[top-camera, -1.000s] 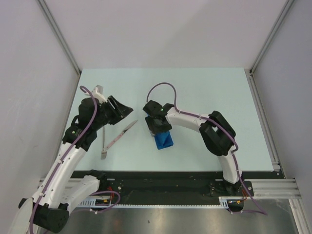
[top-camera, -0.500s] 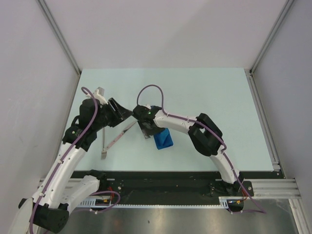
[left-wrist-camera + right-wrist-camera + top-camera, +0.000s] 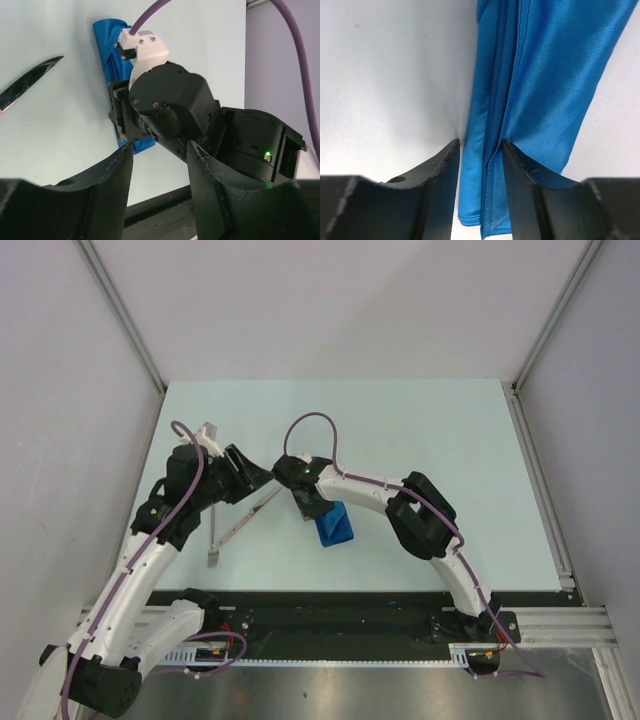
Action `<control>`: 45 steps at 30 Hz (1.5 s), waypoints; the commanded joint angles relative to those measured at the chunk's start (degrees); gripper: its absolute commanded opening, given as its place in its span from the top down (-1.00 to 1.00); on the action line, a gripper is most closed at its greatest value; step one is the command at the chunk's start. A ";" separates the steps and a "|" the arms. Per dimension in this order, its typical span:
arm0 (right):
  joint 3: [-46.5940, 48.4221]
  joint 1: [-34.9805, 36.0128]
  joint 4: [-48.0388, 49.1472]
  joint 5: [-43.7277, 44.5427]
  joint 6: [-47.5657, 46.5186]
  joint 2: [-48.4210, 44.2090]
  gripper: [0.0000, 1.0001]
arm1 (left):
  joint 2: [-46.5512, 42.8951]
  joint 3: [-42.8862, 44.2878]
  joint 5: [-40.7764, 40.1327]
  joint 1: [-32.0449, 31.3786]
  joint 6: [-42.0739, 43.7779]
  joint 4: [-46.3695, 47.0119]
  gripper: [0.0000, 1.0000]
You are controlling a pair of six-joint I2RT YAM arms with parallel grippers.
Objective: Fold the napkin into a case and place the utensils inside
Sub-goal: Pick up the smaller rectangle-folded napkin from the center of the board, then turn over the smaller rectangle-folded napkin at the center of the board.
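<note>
so the napkin (image 3: pixel 336 528) is already folded down into a narrow oblong. it lies flat on the desk (image 3: pixel 430 430) about mid-width on the near side, long axis running near-to-far with a slight tilt. up close it's a shiny royal blue with a stitched hem. a couple of layers are stacked along its left edge, which i'd guess is the open lip of the case.

the right tool (image 3: pixel 308 510) hangs right over that left edge. in its wrist view the right tool (image 3: pixel 480 145) is set narrow, with the layered edge of the napkin (image 3: pixel 545 75) running up between the two fingers. the cloth looks flat and undisturbed, so to me it's straddling the lip and not clamping it. my guess is it's there to lift or pin the lip so something can slide in.

the left tool (image 3: pixel 262 475) hovers just left of it, also narrow with nothing in it. through the left tool (image 3: pixel 160 147) you mostly see the other arm's wrist.

the utensils aren't in yet. the knife (image 3: pixel 245 520) lies slanted on the desk just left of the napkin, under the left tool. a second utensil (image 3: pixel 212 538), maybe a fork, sits further left. so the fold is done and loading hasn't started.
</note>
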 commanded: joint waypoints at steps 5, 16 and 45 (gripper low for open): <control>-2.32 -2.33 -1.06 2.52 -1.08 1.48 0.33 | 0.49 -0.83 1.63 0.05 0.82 2.78 -0.05; -1.43 -3.74 4.02 -3.43 1.46 -4.83 1.00 | 2.51 -1.44 2.95 0.05 1.08 5.16 -0.05; -64.54 -27.73 69.34 -43.00 28.19 -36.66 1.00 | 15.51 -4.43 8.05 -1.35 3.46 17.54 -0.04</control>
